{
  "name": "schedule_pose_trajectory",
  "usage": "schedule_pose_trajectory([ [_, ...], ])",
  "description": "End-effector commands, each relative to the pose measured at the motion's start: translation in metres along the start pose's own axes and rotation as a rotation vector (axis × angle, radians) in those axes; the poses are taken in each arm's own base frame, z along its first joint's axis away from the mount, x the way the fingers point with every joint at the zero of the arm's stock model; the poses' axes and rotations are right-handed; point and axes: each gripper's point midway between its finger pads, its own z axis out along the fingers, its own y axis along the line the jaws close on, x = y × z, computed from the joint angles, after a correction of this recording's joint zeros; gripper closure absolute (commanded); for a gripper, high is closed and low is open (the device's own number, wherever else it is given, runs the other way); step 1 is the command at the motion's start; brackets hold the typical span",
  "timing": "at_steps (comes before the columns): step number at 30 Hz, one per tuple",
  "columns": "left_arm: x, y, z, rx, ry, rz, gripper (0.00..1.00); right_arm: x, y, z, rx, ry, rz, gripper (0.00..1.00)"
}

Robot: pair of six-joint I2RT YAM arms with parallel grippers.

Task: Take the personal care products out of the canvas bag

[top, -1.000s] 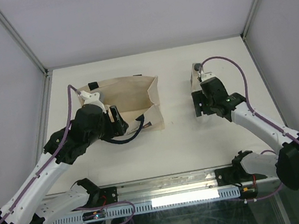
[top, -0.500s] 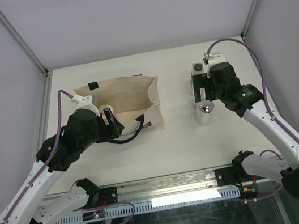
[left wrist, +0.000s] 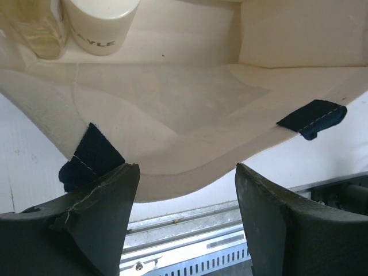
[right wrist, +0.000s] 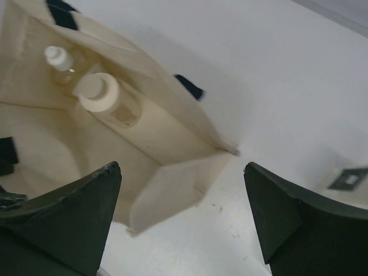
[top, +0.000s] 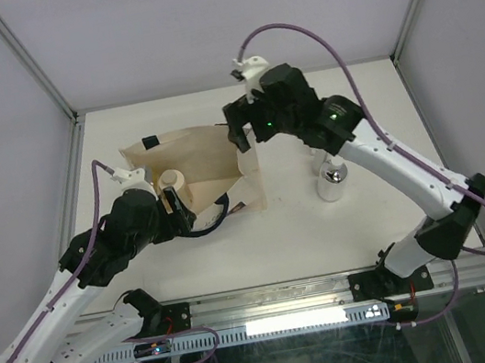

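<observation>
Left gripper is spread wide at the near rim of the canvas bag, with the sagging cloth edge between its fingers but not pinched. Inside, at the bag's left end, the cream cylindrical bottle and the amber-liquid bottle stand side by side. The silver-topped bottle stands upright on the table to the right. The right gripper hangs over the bag's right end, fingers wide apart, empty.
</observation>
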Motion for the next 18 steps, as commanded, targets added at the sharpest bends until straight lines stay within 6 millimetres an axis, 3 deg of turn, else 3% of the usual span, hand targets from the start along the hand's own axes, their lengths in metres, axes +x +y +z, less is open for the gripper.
schedule_pose_trajectory([
  [1, 0.004, 0.007, 0.001, -0.037, 0.000, -0.039, 0.29, -0.030, 0.078, 0.015, -0.176, -0.051, -0.072, 0.11],
  [5, 0.006, 0.008, -0.001, -0.027, -0.006, -0.070, 0.29, -0.035, 0.127, 0.035, -0.275, -0.048, -0.100, 0.15],
  [8, 0.008, 0.008, -0.003, -0.016, -0.010, -0.090, 0.29, -0.020, 0.151, 0.058, -0.311, -0.002, -0.116, 0.17],
  [13, 0.008, 0.007, -0.005, -0.004, -0.016, -0.104, 0.29, 0.014, 0.168, 0.096, -0.303, 0.101, -0.160, 0.18],
  [18, 0.005, 0.007, -0.009, 0.007, -0.030, -0.109, 0.29, 0.035, 0.173, 0.128, -0.266, 0.154, -0.190, 0.15],
])
